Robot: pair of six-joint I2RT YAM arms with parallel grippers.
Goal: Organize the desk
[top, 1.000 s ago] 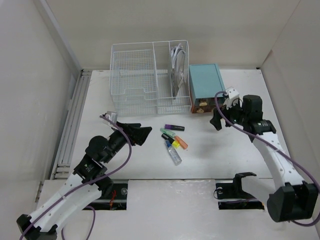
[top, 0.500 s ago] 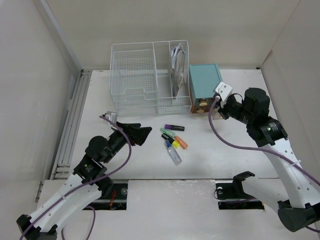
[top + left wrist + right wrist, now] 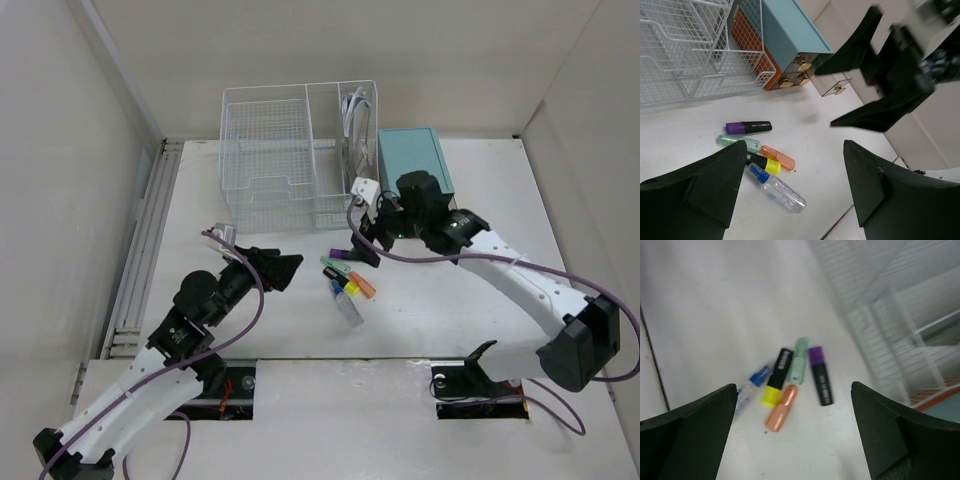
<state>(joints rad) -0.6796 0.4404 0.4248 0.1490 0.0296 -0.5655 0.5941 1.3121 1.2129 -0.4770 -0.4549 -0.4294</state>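
The desk is a white tabletop. Near its middle lies a loose cluster: a purple marker, a green marker, a black marker with a yellow cap, an orange marker and a clear bottle with a blue cap. My right gripper hovers open high above and behind the cluster, holding nothing. In the right wrist view the markers lie between its spread fingers. My left gripper stands open to the left of the cluster, also holding nothing.
A white wire basket organizer stands at the back, with a white cable in its right compartment. Beside it is a teal box of small drawers; one clear drawer is pulled out. Pale walls enclose the desk.
My right arm has swung left from the front of the teal box to above the marker cluster. The left arm has not moved.
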